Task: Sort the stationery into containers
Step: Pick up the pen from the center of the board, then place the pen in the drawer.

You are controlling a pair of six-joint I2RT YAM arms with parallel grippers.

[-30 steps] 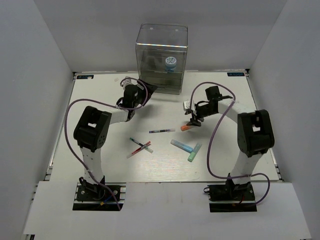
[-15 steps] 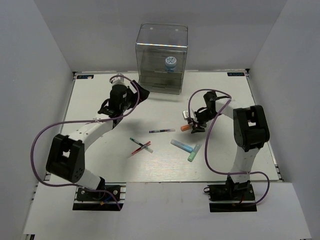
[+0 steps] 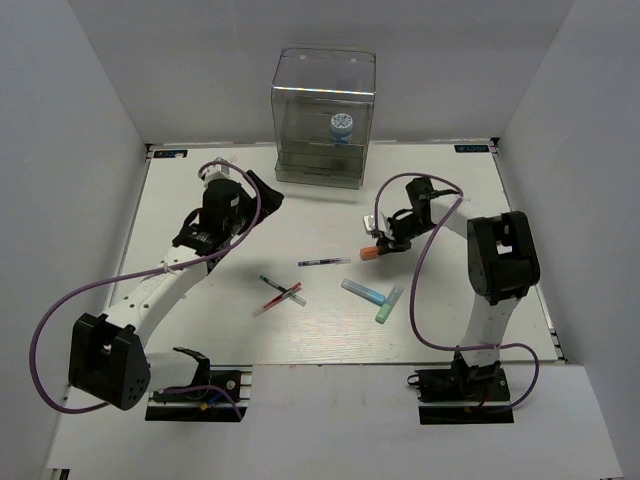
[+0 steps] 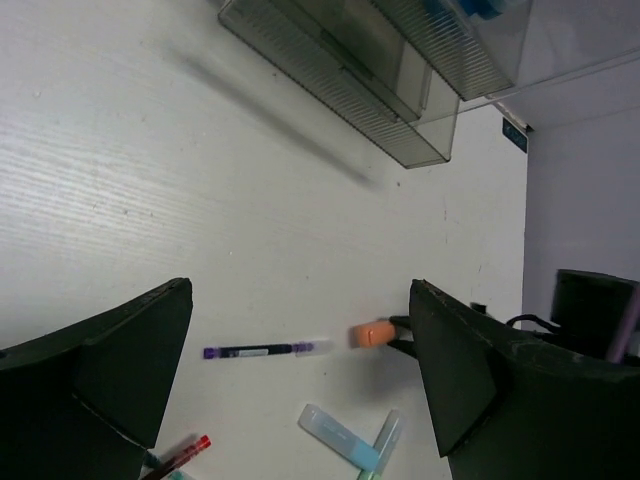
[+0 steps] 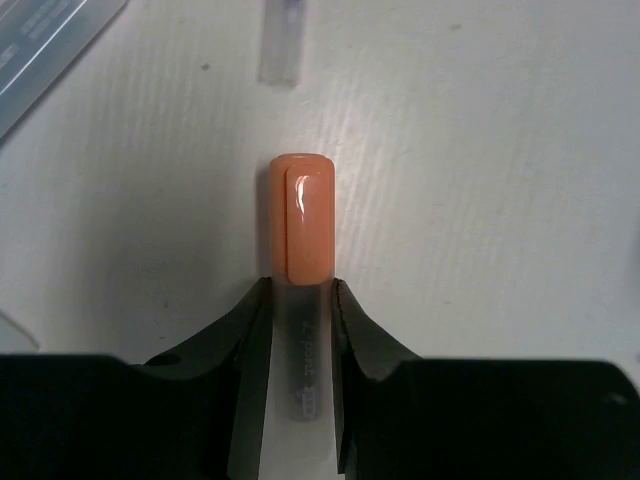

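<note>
A white desk sits enclosed by plain white walls, with a small blue label at each far corner.

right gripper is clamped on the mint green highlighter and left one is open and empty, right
No: the right wrist view shows the right gripper shut on the orange-capped highlighter, not the mint green highlighter. The left gripper is open and empty.

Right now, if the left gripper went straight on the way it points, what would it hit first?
The left gripper would most likely meet the clear drawer container first. Nothing else seems in that line, though depth is unclear.
</note>
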